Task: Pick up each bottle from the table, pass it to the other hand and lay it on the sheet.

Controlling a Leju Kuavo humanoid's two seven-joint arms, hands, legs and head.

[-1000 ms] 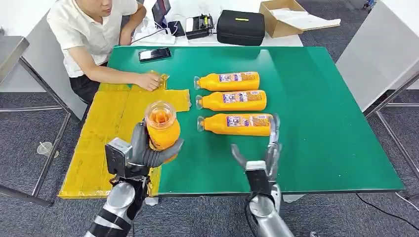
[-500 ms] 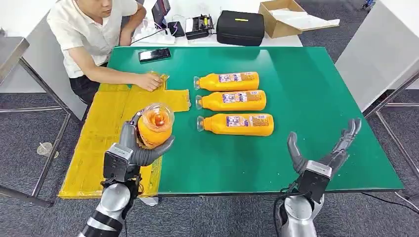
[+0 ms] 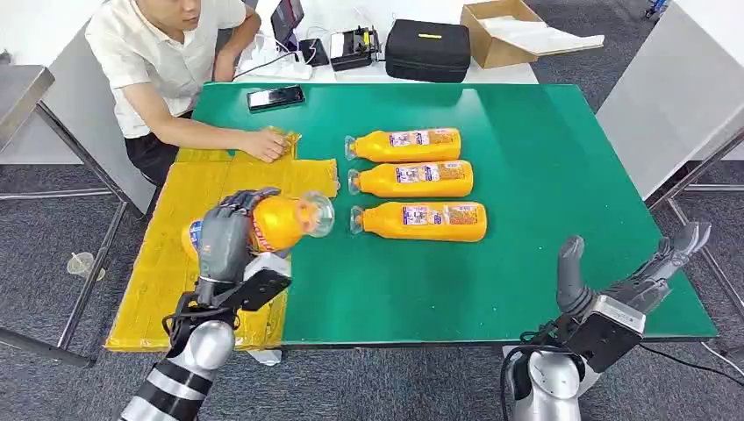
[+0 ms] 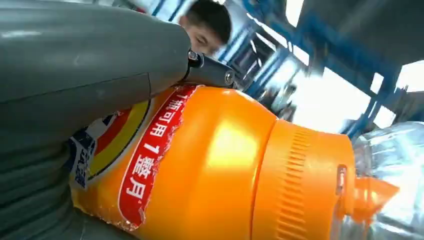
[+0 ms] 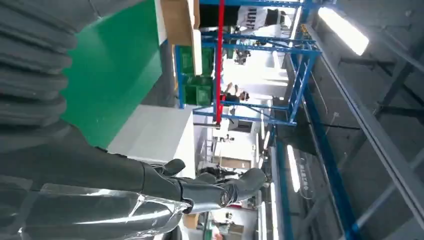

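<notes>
Above the yellow sheet (image 3: 175,263), a bottle (image 3: 281,221) in the left robot hand (image 3: 224,241)

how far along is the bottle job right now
No bottle lies on the yellow sheet yet. In hand: the left hand grips one orange juice bottle on its side above the sheet, so its handover looks done. The right hand is open. Left: three bottles on the green table.

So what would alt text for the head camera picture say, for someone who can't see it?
The robot's left hand holds an orange bottle tipped sideways over a yellow sheet on a green table. Its right hand is open near the table's edge, three more bottles lie in a row, and a person sits at the far corner.
</notes>
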